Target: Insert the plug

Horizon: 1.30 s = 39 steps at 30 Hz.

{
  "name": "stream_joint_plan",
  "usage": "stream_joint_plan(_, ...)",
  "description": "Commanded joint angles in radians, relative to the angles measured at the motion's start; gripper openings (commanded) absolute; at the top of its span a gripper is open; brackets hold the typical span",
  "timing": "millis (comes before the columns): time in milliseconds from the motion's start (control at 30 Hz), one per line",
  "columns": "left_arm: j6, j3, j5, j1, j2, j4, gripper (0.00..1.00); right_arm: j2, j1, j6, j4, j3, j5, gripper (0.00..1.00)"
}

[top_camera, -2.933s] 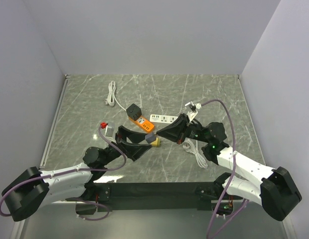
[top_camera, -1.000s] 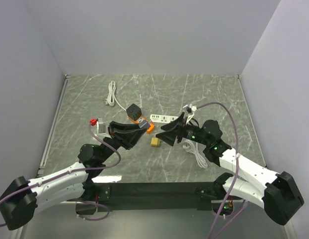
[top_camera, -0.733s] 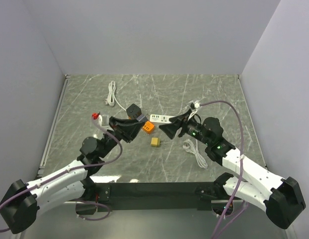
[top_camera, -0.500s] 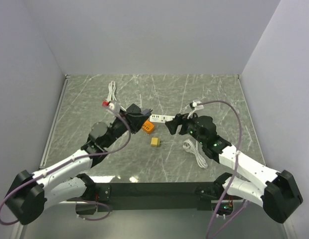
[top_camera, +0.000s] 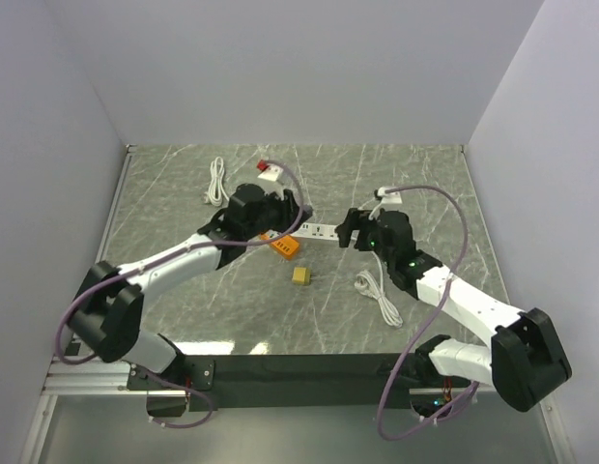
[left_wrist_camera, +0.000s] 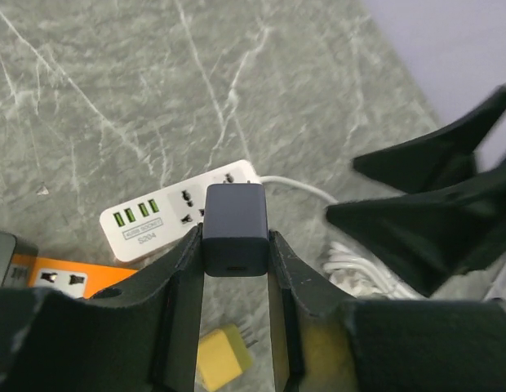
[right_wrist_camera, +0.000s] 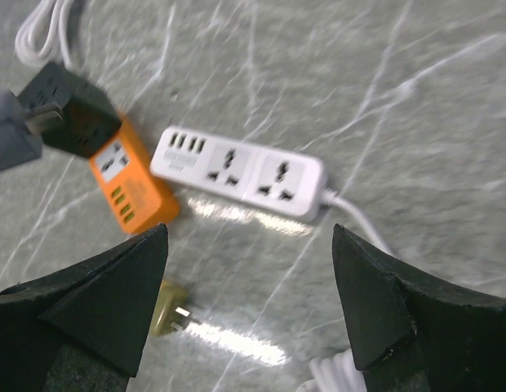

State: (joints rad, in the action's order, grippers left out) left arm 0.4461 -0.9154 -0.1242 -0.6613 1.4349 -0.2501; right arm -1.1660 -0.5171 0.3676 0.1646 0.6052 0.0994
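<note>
Grey-green marbled stone-look table (top_camera: 425,184), smooth and faintly glossy, enclosed by plain white walls. Left gripper (left_wrist_camera: 234,238) is clenched on the dark grey, square-bodied charger plug (left_wrist_camera: 234,219), one finger flat against each side face; the plug is held in the air above the table, over the near edge of the white rectangular plastic power strip (left_wrist_camera: 167,214). Its body looks matte with rounded corners, and its prongs point away from the left wrist camera, so they are not seen there. Right gripper (right_wrist_camera: 249,230) is spread wide and holds nothing, hovering over the same strip, which shows two large sockets and a row of small green-lined ports in the right wrist view. Judged step: bringing the plug down to a large socket. To do it well, the prongs should be squared to the socket slots before descent, the plug kept level in the grip, and pressure applied straight along the prong axis. The strip is light, hard plastic on a slick surface and will likely slide, so the free gripper could brace it. An orange plastic power strip (right_wrist_camera: 130,192) carrying a black cube adapter (right_wrist_camera: 77,114) lies just beside it, with a small yellow plug (right_wrist_camera: 167,310) and a coiled white cable (top_camera: 377,295) nearby; these should be avoided.
</note>
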Motion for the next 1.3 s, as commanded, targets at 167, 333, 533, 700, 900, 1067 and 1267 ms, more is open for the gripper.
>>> stream_joint_plan(167,-0.084,-0.368,0.03,0.0,0.252,0.319,0.01,0.089,0.166,-0.024,0.052,-0.011,0.02,0.87)
stream_joint_plan(333,-0.107,-0.548,0.121,-0.024,0.392,0.491,0.01,0.1,0.23,-0.018,0.088,-0.053,-0.043,0.87)
stream_joint_plan(533,-0.126,-0.738,0.196,-0.067,0.528,0.704,0.01,0.13,0.255,-0.013,0.13,-0.094,-0.095,0.87)
stream_joint_plan(700,-0.11,-0.8,0.219,-0.089,0.568,0.798,0.01,0.173,0.264,-0.009,0.151,-0.127,-0.122,0.87)
stream_joint_plan(900,-0.106,-0.82,0.215,-0.103,0.575,0.884,0.01,0.189,0.267,-0.007,0.17,-0.147,-0.138,0.87)
stream_joint_plan(1067,-0.11,-0.875,0.21,-0.104,0.611,0.951,0.01,0.209,0.27,-0.007,0.177,-0.163,-0.148,0.87)
stream_joint_plan(1267,-0.121,-0.958,0.187,-0.104,0.667,1.009,0.01,0.229,0.269,-0.006,0.187,-0.179,-0.158,0.87)
